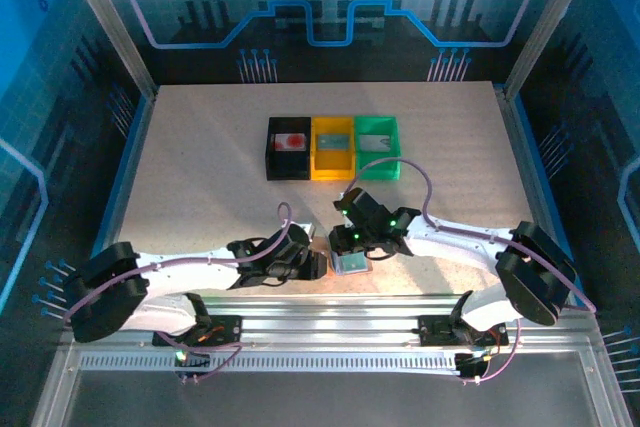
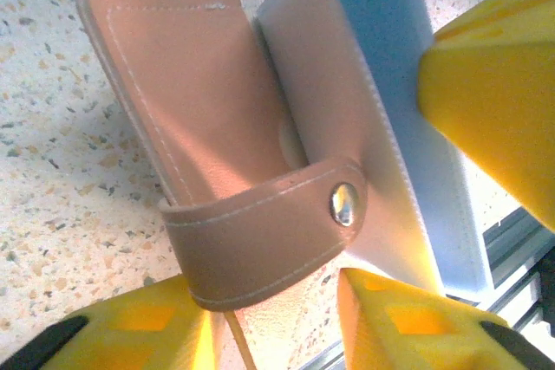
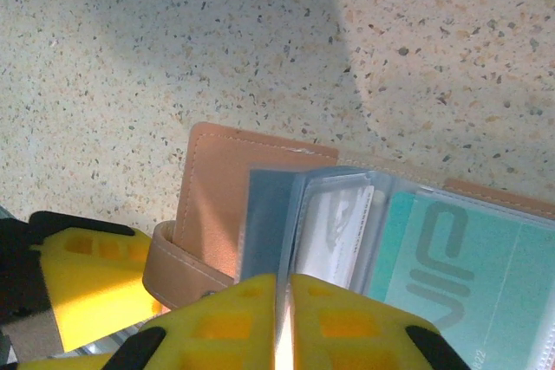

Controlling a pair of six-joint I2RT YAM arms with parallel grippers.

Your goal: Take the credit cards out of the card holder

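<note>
The salmon-pink card holder (image 1: 352, 263) lies open near the table's front edge, between both grippers. My right gripper (image 3: 284, 288) is shut on a clear inner sleeve of the card holder (image 3: 217, 179), holding that leaf upright. A teal-green credit card (image 3: 460, 257) sits in the sleeve to the right, and a pale card shows in the middle sleeve. My left gripper (image 2: 269, 318) is open, and the card holder's snap strap (image 2: 260, 231) loops just past its fingertips, with the pink cover (image 2: 199, 101) behind it. A red card (image 1: 291, 141) lies in the black bin.
Three square bins stand in a row at mid-table: black (image 1: 272, 152), yellow (image 1: 333, 162) and green (image 1: 377, 167). The metal rail of the arm bases (image 1: 320, 312) runs just in front of the card holder. Speckled tabletop spreads to the left and right.
</note>
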